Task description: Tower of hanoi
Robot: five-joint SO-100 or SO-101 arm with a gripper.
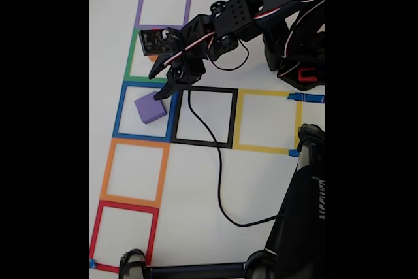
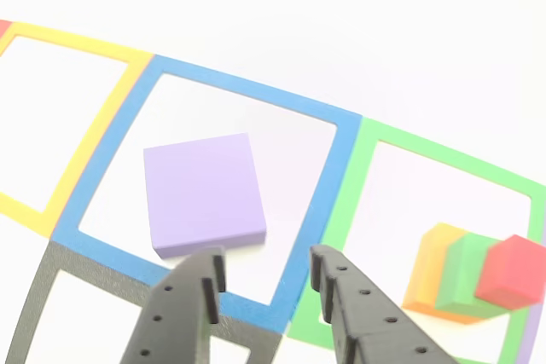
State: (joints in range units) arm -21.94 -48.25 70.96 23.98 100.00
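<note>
In the other view the purple cube lies flat inside the blue tape square. My gripper is open just in front of it, with nothing between the fingers. In the green tape square to the right stands a stack: orange cube lowest, green cube on it, red cube on top. In the fixed view the purple cube sits in the blue square and the gripper hovers at its upper right. My wrist covers the stack there, apart from a sliver of orange.
Tape squares run in a column in the fixed view: purple, green, blue, orange, red, with black and yellow squares to the right. A black cable crosses the table. A dark stand fills the lower right.
</note>
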